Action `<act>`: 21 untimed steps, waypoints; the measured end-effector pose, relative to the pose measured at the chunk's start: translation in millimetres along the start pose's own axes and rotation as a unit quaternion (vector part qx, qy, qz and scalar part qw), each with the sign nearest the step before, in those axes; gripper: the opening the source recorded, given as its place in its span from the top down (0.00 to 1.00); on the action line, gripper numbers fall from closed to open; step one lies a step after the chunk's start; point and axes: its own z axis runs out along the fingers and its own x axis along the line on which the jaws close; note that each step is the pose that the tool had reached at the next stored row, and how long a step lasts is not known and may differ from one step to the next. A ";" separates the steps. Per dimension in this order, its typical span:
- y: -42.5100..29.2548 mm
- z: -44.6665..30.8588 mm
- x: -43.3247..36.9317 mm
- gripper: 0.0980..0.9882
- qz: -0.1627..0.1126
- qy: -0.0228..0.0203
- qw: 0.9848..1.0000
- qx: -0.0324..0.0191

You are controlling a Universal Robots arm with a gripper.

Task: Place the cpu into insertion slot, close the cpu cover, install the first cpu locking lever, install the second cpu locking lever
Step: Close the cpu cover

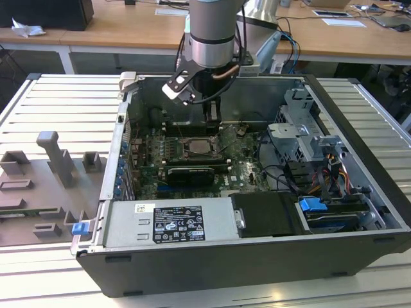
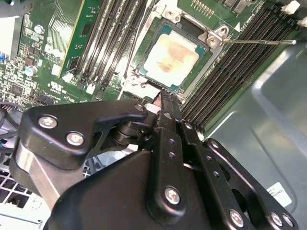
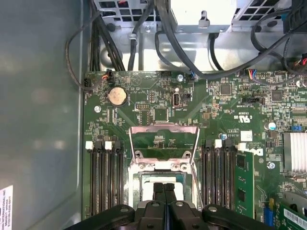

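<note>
The open case [image 1: 212, 273] holds a green board [image 3: 144, 91], a grey power supply [image 1: 128, 224], a drive cage [image 1: 298, 125] and loose cables [image 3: 162, 19]. Mid-board, the slot [image 2: 136, 82] holds the cpu [image 2: 170, 55], which lies flat with its pale, stained face up. The cover [image 3: 164, 129] is open and tilted up from one edge of the slot, with board showing through its cut-out. A thin lever [image 2: 259, 41] sticks out free from a corner of the slot. Memory slots [image 3: 103, 177] run along both sides of the slot. The gripper [image 2: 163, 100] hangs just above the slot. Its fingers are pressed together with nothing seen between them. The tip is near the slot's rim, but I cannot tell whether it touches anything.
</note>
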 end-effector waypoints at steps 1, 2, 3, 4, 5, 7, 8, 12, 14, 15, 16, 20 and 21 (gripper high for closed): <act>0.2 -1.4 0.0 0.99 0.000 0.000 1.000 0.000; 0.4 -3.9 0.1 0.99 0.000 0.000 1.000 0.000; 0.6 -7.2 0.2 0.99 0.000 0.000 1.000 0.001; 1.2 -10.1 0.2 0.99 0.000 0.000 1.000 0.001; 1.6 -10.5 0.2 0.99 0.000 0.000 1.000 0.001; 4.8 -10.3 0.3 0.99 0.000 0.000 1.000 0.001; 6.6 -10.2 0.3 0.99 0.000 0.000 1.000 0.001; 10.4 -11.5 0.3 0.99 0.000 0.000 1.000 0.002; 10.8 -14.3 0.4 0.99 0.000 0.000 1.000 0.002; 11.2 -16.7 0.5 0.99 0.000 0.000 1.000 0.003; 11.7 -18.2 0.5 0.99 0.000 0.000 1.000 0.003; 16.3 -18.5 0.5 0.99 0.000 0.000 1.000 0.004; 18.7 -18.3 0.5 0.99 0.000 0.000 1.000 0.004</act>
